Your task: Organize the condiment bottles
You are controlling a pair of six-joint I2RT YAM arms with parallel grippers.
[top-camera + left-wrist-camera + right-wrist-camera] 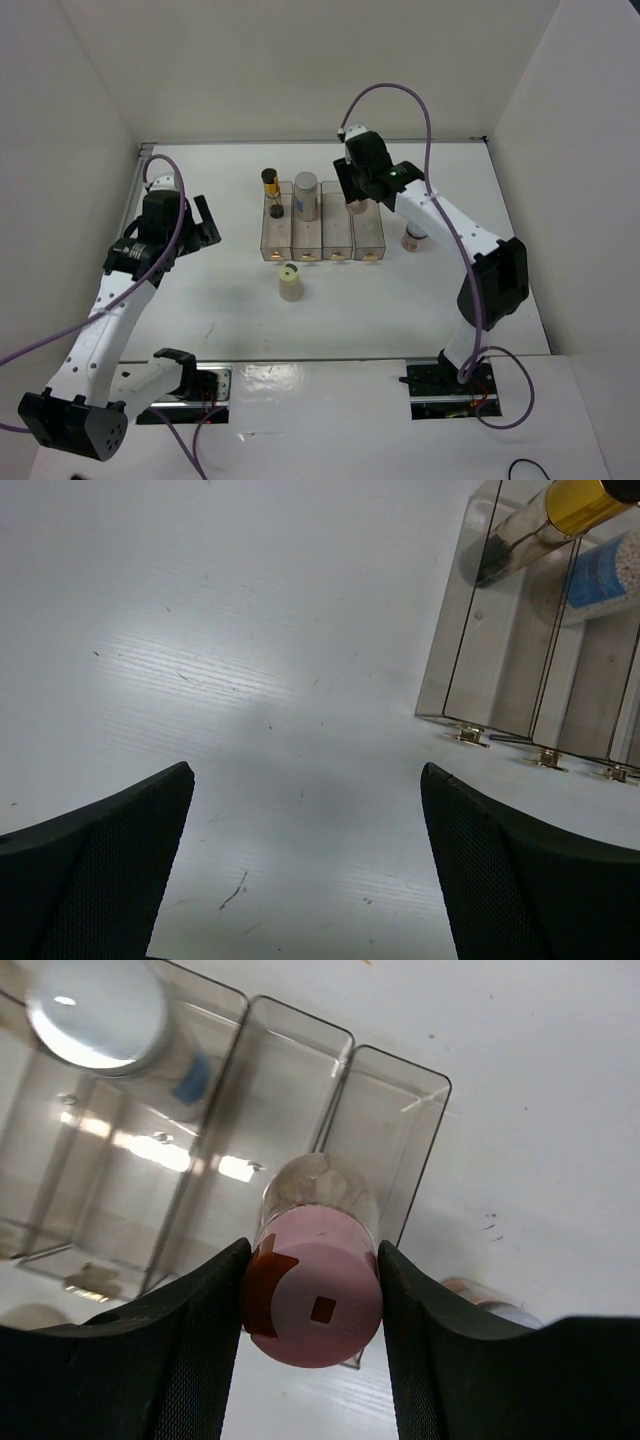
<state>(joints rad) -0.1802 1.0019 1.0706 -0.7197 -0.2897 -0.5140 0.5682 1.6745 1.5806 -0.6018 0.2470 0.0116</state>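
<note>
Right jaws clamp the pink-lidded bottle (pixel 313 1305) over the bins (pixel 395 1110); left jaws gape above the bench (pixel 250 680) at 9 o'clock.

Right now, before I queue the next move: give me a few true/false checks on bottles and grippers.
1. The right gripper is shut on the pink-lidded bottle. True.
2. The left gripper holds the dark gold-banded bottle. False: its jaws are open and empty, and that bottle stands in the leftmost bin.
3. The yellow-lidded bottle sits in a bin. False: it stands on the table in front of the bins.
4. The grey-lidded white bottle is in the second bin from the left. True.
</note>
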